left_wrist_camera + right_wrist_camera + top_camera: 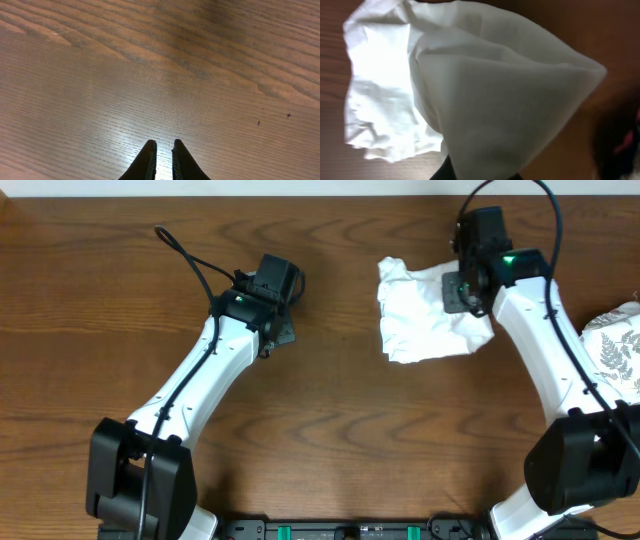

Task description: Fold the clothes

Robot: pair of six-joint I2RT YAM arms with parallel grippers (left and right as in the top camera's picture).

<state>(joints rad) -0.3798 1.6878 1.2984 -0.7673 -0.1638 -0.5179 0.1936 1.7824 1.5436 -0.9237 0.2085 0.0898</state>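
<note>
The clothes (420, 325), a plain white T-shirt, lie crumpled on the wooden table (330, 410) at the back right. My right gripper (463, 288) is over the shirt's right side, shut on a fold of it. In the right wrist view the white fabric (510, 100) spreads up and away from the jaws (480, 175) and hides the fingertips. My left gripper (163, 144) hovers over bare wood left of the shirt, well apart from it. Its fingers are shut to a thin slit with nothing between them.
A white cloth printed with grey fern leaves (618, 350) lies at the right table edge, beside the right arm. The arm bases stand along the front edge. A dark blurred shape (620, 140) shows at the right of the right wrist view.
</note>
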